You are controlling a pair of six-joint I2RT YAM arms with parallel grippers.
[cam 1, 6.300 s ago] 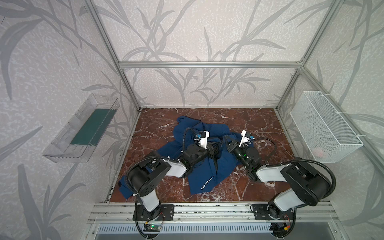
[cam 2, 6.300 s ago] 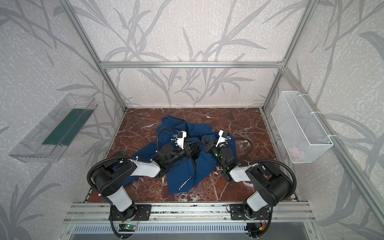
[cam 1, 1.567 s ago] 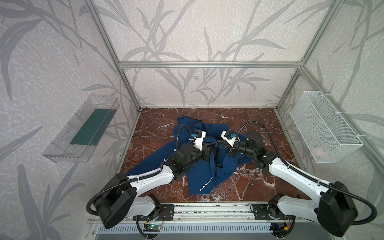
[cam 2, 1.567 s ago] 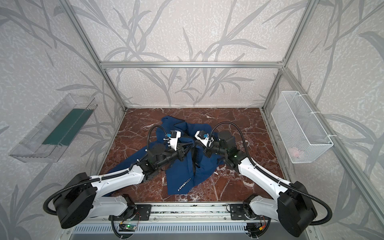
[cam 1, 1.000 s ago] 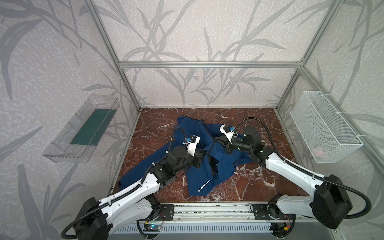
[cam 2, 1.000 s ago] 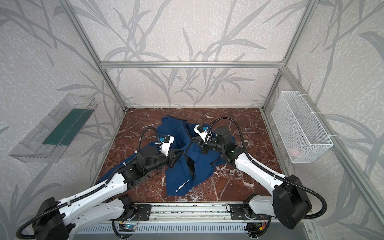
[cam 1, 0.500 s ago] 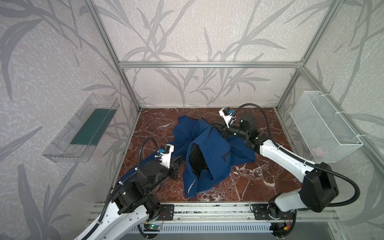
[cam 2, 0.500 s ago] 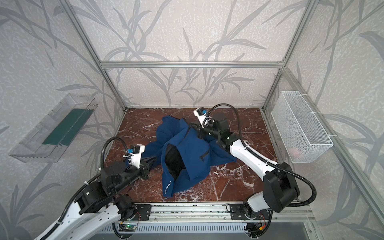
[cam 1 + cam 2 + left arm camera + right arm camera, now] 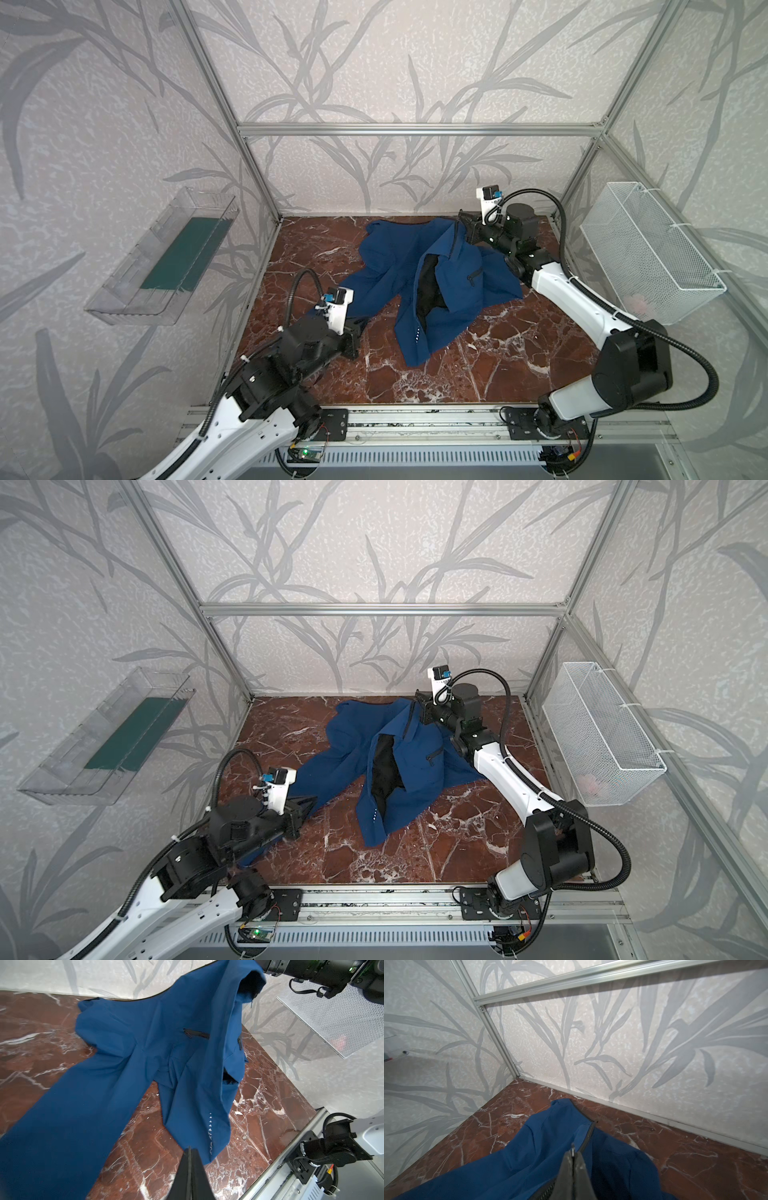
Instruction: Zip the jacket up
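Right pincer point(image 9: 462, 227) is clamped on the jacket point(image 9: 457, 282)'s zipper pull point(image 9: 572, 1150) by the surface point(image 9: 478, 374)'s far edge; left pincer point(image 9: 189, 1153) looks closed, empty. I'd pin its near end with left, then pull straight.

The navy jacket point(image 9: 453, 274) lies crumpled, its front gaping on black lining. My right gripper point(image 9: 572, 1154) pinches its zipper, holding that end raised nearest the wire basket point(image 9: 648, 253), one sleeve trailing away from it.
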